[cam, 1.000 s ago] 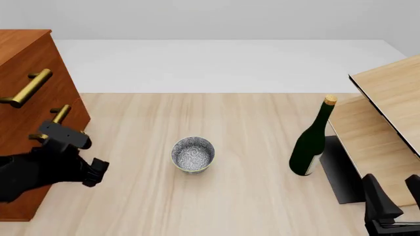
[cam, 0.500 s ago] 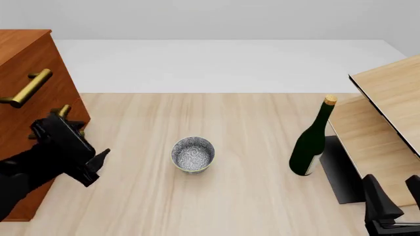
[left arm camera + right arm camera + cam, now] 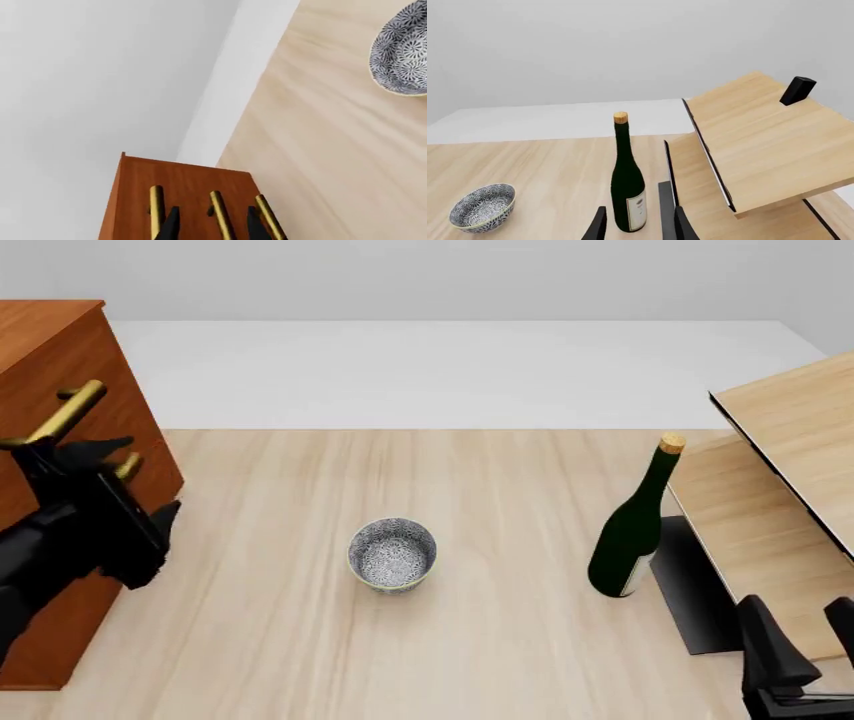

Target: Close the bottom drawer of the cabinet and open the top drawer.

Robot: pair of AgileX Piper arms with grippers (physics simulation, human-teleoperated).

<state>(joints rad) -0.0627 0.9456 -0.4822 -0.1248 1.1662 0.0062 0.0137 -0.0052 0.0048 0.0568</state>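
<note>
Both left-arm jaws parted — facing cabinet.

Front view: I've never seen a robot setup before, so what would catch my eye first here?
Probably the cabinet at the far left, reddish-brown with brass handles, with the black left hand right up against its front. Next, the dark green bottle standing upright at the right, beside pale wooden furniture. Between them, a small speckled bowl sits alone on the table.

At the left edge the black left gripper sits against the cabinet beside its brass handles, a patterned bowl at centre, a dark bottle upright right of it by pale wooden furniture.
</note>
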